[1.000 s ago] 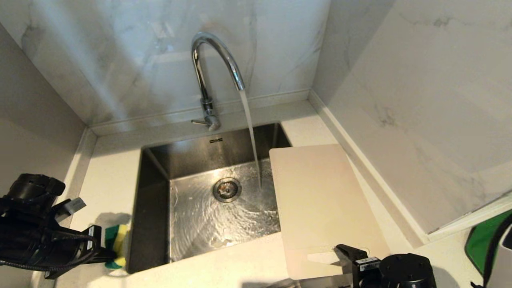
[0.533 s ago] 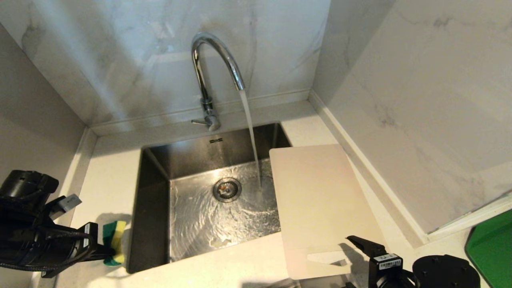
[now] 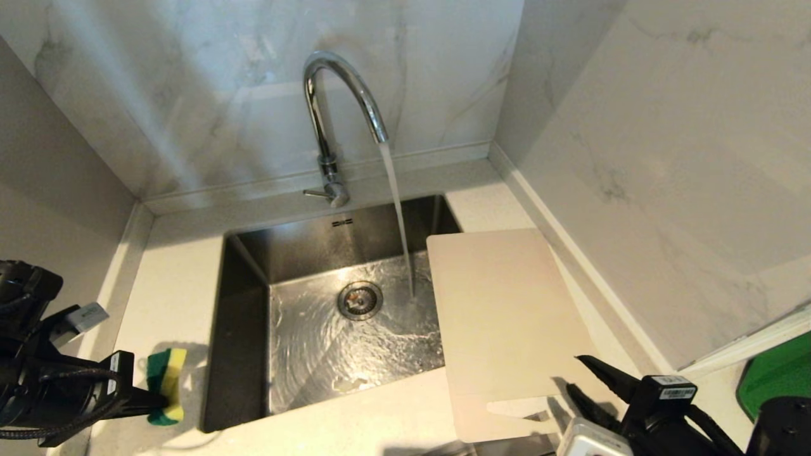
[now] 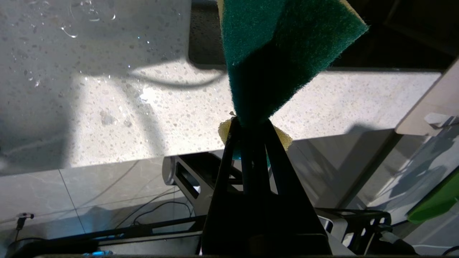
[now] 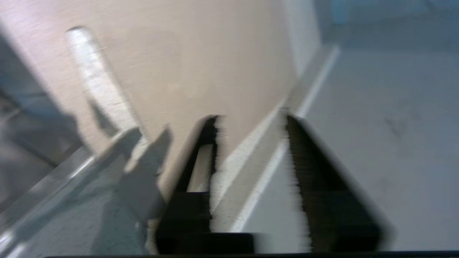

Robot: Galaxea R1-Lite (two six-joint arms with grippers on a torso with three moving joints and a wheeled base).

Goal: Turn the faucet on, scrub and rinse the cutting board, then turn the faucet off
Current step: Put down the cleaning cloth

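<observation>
The chrome faucet runs; its stream falls into the sink just left of the cutting board. That cream board lies on the counter to the right of the sink, overhanging the basin's right edge, its handle slot at the near end. My right gripper hovers open by the board's near right corner. In the right wrist view the board's long edge passes between the spread fingers of the right gripper. My left gripper is shut on a green-and-yellow sponge over the counter left of the sink.
The steel sink has wet walls and a drain in the middle. Marble walls close in behind and on the right. A bright green flat object lies at the far right. In the left wrist view the pinched sponge hangs over the speckled counter's front edge.
My right gripper has slid rightward from the handle slot to the board's near right corner. The left arm has risen a little with the sponge. Water keeps running.
</observation>
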